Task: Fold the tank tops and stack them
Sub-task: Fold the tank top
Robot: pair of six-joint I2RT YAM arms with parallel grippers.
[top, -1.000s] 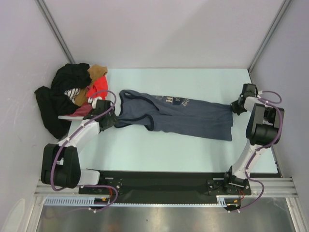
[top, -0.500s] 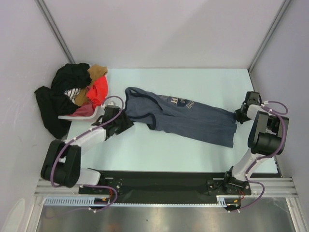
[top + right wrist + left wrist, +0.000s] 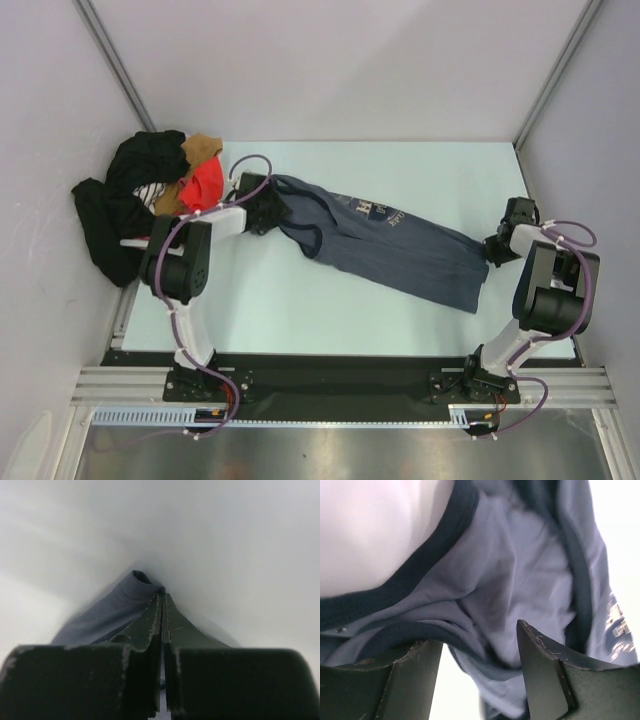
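A slate blue-grey tank top (image 3: 400, 250) with a pale chest print lies stretched slantwise across the table, shoulders at the far left and hem at the near right. My left gripper (image 3: 275, 208) is at its shoulder straps. In the left wrist view the left gripper (image 3: 476, 632) stands open, and bunched blue fabric with dark trim (image 3: 520, 570) hangs just past the tips. My right gripper (image 3: 492, 250) is at the hem corner. In the right wrist view it (image 3: 163, 595) is shut on a fold of the hem (image 3: 115, 610).
A heap of clothes sits at the far left edge: black ones (image 3: 120, 210), a bright orange-red garment (image 3: 205, 183) and a tan piece (image 3: 200, 148). The pale table (image 3: 300, 310) is walled in by grey panels on three sides.
My left arm has swung toward the back, carrying its gripper up along the straps. The top's shoulder end has shifted right and back. The right gripper has dragged the hem slightly nearer.
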